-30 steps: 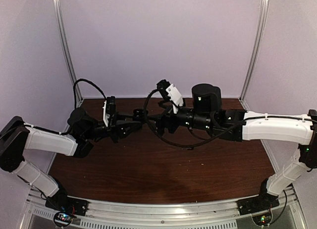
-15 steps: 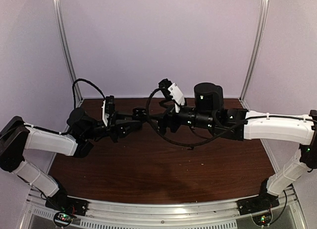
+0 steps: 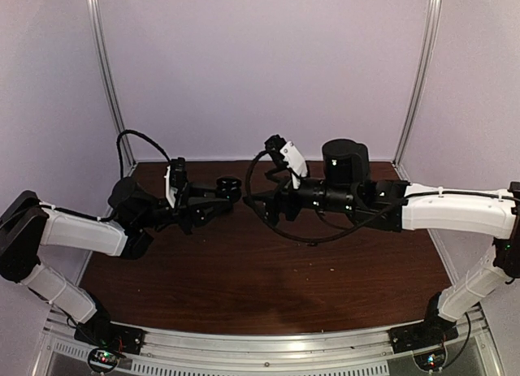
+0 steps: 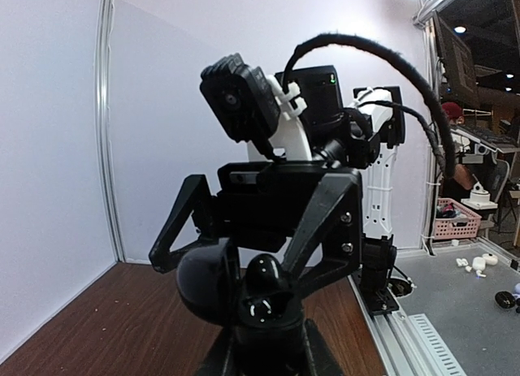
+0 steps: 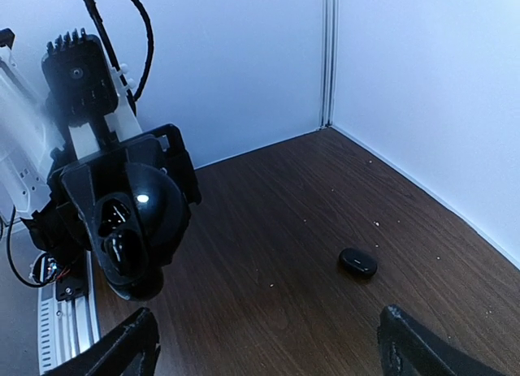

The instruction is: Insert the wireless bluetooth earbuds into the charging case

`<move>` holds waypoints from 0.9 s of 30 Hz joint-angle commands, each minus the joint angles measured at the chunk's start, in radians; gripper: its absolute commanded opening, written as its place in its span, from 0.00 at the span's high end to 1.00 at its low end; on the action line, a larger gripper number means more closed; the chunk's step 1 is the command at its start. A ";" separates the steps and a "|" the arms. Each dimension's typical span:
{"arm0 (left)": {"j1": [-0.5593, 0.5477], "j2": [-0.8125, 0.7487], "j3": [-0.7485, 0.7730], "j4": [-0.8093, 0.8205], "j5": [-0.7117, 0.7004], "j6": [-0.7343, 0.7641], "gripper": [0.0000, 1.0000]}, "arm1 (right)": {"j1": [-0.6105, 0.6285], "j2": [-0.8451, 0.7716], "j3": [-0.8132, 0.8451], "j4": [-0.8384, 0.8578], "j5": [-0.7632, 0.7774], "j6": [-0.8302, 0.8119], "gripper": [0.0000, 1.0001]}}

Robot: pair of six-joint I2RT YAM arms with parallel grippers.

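Hovering above the middle of the dark wooden table, the two arms meet nose to nose, well clear of its surface. The left jaws are pressed together on the charging case, holding it up in the air. Its lid appears to be swung open, with the hollows turned towards the right wrist camera. Seen from the left wrist, something glossy and rounded sits in the case, though I cannot tell whether it is a bud. The right jaws stand wide apart with nothing between them, their tips pointing at the case from close by without touching it. Down on the table one earbud lies by itself, a small black oval towards the corner where two white walls meet. It is well apart from the case and from both sets of jaws. A few pale specks are scattered on the wood around it.
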 commanded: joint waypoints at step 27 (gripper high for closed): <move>-0.001 0.008 -0.015 -0.038 -0.067 0.053 1.00 | -0.323 -0.067 -0.268 -0.397 0.014 0.284 0.25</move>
